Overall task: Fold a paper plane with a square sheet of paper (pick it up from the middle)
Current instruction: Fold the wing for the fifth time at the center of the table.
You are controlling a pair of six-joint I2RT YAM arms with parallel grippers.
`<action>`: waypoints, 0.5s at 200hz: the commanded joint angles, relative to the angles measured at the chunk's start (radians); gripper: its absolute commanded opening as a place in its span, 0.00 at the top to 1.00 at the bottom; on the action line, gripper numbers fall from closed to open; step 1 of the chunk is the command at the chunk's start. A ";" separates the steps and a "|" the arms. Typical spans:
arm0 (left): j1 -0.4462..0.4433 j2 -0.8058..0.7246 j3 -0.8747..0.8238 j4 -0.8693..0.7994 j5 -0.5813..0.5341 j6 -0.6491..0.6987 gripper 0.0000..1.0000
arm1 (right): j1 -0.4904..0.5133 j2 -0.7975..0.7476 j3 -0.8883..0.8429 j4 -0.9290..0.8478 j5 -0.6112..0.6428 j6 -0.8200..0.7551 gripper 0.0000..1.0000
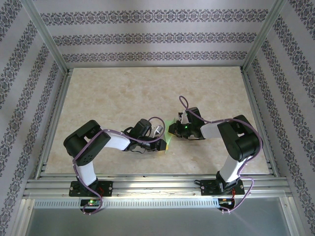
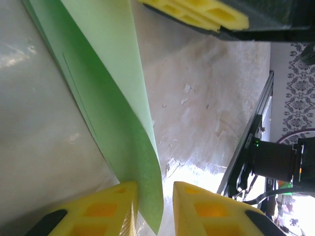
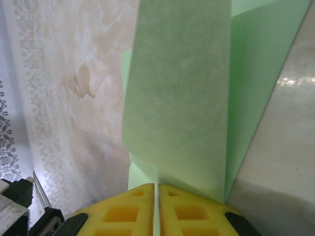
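The pale green sheet of paper [image 1: 168, 141] is held up off the table between my two grippers, just right of the middle. It is folded into layers; its full outline is hidden, so I cannot tell if it has a paper plane's shape. My right gripper [image 3: 157, 188] is shut on the paper [image 3: 182, 98], which bends upward from the pinched edge. My left gripper [image 2: 154, 189] is slightly open. The paper's lower corner [image 2: 113, 98] hangs between its fingers, lying against the left one with a gap to the right one. From above, the left gripper [image 1: 160, 141] and right gripper [image 1: 175, 129] nearly meet.
The marbled beige tabletop [image 1: 123, 93] is bounded by aluminium rails [image 1: 147, 183] at the near edge and patterned walls [image 1: 147, 37] around. The right gripper's yellow fingers [image 2: 206, 12] reach in at the top of the left wrist view, with a dark arm part [image 2: 275, 160] at right.
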 commanded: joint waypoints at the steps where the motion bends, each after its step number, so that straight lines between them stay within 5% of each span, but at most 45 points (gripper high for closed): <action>1: 0.004 -0.039 0.004 -0.006 -0.057 -0.018 0.75 | 0.000 0.040 -0.009 -0.092 0.049 -0.024 0.87; 100: 0.011 -0.076 0.016 -0.055 -0.120 -0.013 0.71 | 0.005 0.044 0.004 -0.108 0.047 -0.025 0.88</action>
